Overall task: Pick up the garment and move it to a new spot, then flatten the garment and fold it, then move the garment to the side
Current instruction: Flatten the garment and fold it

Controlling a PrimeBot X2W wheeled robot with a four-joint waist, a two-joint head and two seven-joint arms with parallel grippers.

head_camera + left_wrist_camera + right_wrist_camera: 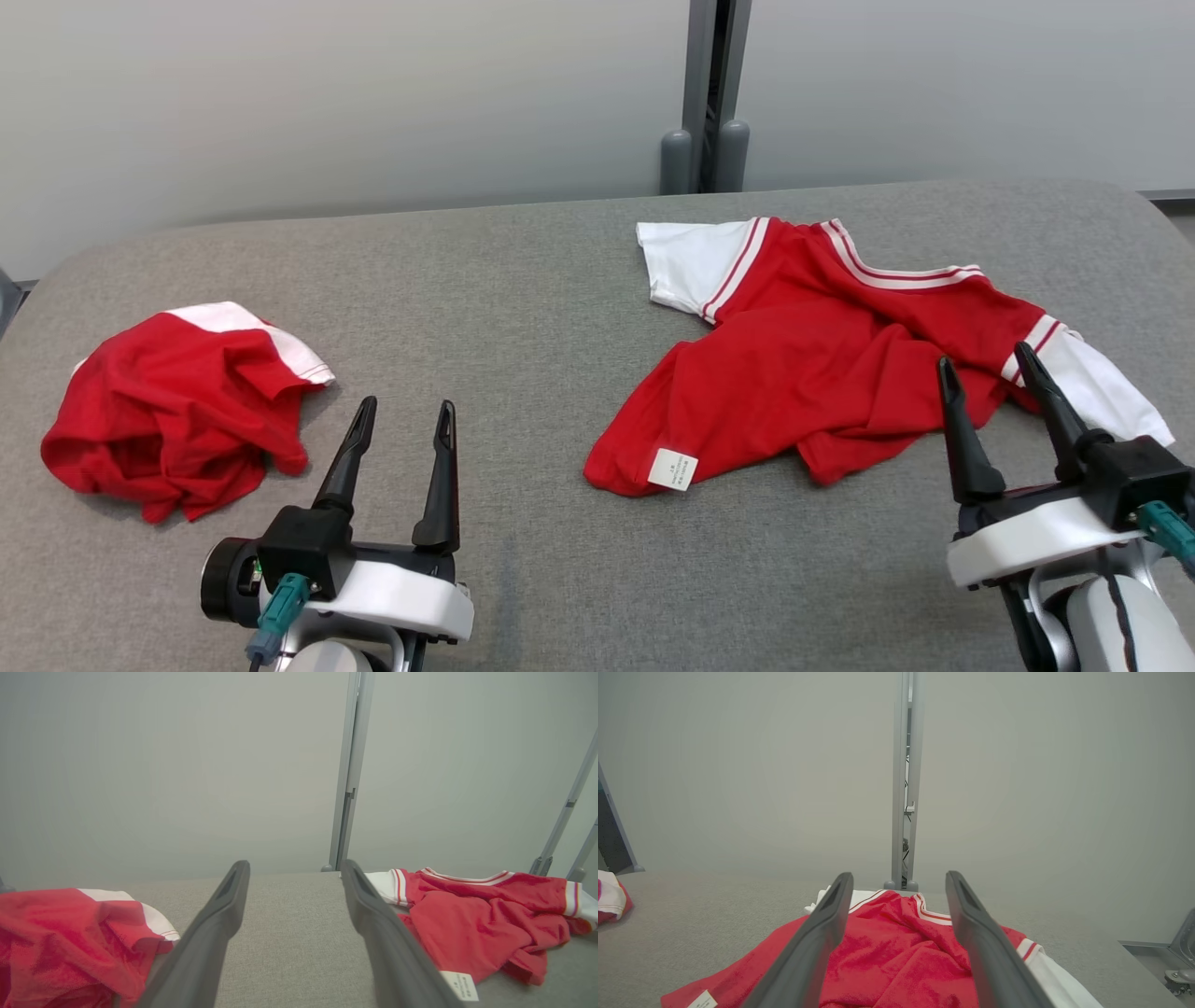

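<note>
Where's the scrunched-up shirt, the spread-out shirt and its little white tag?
scrunched-up shirt (173,411): head view, red middle folds.
spread-out shirt (822,364): head view, red middle.
white tag (672,469): head view, tag's centre.

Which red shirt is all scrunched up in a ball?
The red shirt on the left, near the left gripper. The other red shirt, on the right, lies spread out with both white sleeves showing.

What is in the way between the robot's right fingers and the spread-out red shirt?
Nothing I can see. The right gripper has its fingers open just over the near edge of the spread-out red shirt, nothing between them. The crumpled red shirt lies apart, off by the left gripper.
</note>
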